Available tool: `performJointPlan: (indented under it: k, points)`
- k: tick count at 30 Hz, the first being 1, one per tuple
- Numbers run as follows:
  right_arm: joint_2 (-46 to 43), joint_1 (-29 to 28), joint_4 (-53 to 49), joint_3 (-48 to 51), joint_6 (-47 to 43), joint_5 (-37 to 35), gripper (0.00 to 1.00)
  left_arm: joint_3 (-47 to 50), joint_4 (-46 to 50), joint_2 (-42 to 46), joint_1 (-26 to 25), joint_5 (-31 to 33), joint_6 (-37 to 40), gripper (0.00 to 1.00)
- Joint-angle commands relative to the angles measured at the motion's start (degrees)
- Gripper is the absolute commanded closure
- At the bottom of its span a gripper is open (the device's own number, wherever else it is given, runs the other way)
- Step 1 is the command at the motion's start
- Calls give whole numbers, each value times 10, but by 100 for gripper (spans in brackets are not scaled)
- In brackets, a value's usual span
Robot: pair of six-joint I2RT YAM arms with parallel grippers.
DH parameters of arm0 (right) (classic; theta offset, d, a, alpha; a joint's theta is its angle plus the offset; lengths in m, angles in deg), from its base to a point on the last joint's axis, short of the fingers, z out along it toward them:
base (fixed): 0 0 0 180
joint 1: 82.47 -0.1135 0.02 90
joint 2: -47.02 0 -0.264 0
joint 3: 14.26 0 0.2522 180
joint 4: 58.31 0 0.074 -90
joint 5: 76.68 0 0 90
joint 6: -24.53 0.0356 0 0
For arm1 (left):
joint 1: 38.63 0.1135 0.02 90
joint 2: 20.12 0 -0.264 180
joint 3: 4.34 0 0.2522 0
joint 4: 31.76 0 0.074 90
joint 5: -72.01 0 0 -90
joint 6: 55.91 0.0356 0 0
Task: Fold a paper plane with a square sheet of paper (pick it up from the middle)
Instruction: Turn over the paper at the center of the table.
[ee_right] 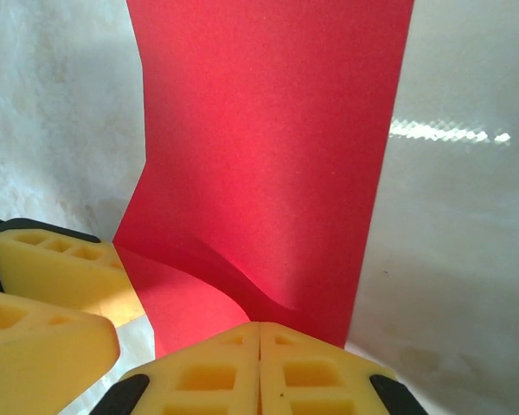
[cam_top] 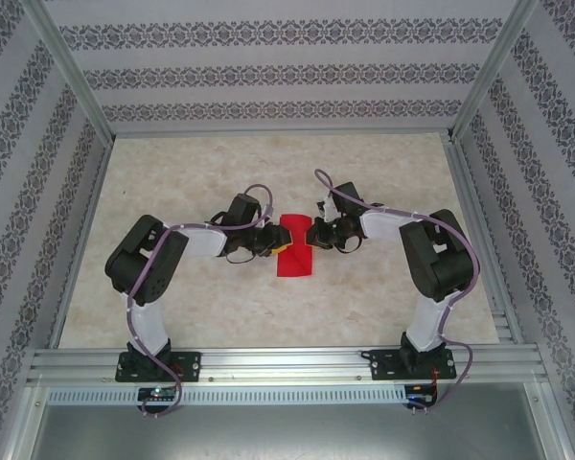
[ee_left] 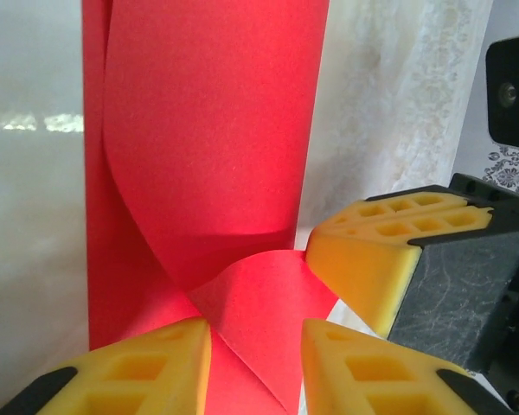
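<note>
Pale marbled desk (cam_top: 268, 172), patterned walls (cam_top: 268, 72) on three sides. Both arms reach in from the near edge and meet at mid-desk over the paper (cam_top: 297, 261). It lies there as a narrow red strip, long side running away from the bases, and looks doubled over, not a flat square. Left gripper (cam_top: 272, 245) is at its left edge and right gripper (cam_top: 312, 234) at its right edge, nearly facing each other. Handling, by judgement: very light, thin and limp across a span, yet it takes a crease. On the smooth top it would likely slide sooner than lift, and a hard pinch would dent or tear it. Best taken at a free edge or raised flap near mid-length, with the other side pinned. The overhead view gives the layout and the strip's outline but not how the jaws stand. The left wrist view adds a top layer curling up off the lower one and a small flap rising between the left fingers (ee_left: 160, 363). Those jaws are apart, straddling the flap without closing on it. A right finger (ee_left: 363, 255) sits just beside the flap. In the right wrist view the right jaws are pressed flat together with the red edge running into their seam, apparently pinching it. A shallow buckle in the sheet leads to them.
</note>
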Motion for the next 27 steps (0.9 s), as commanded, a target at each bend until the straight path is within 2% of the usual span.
performJointPlan:
  k: [1, 7, 13, 16, 19, 22, 27]
  points:
    - [-10, 8, 18, 8, 4, -1, 92, -13, -27, -17, -7, -9, -6, 68]
    - [-20, 12, 19, 10, 7, 0, 88, -14, -28, -25, -7, -6, -6, 70]
    - [-38, 17, 18, 16, 12, -1, 79, -14, -30, -29, -8, 1, -12, 69]
    - [-48, 20, 18, 19, 15, -6, 73, -13, -30, -25, -8, 6, -12, 74]
    - [-66, 27, 15, 25, 17, -20, 63, -12, -30, -20, -8, 9, -7, 84]
    - [-97, 41, 23, 37, 16, -36, 48, -10, -22, -5, -8, 14, 7, 93]
    - [-163, 75, 42, 55, 8, -79, 29, -34, 67, 41, -7, 38, 71, 98]
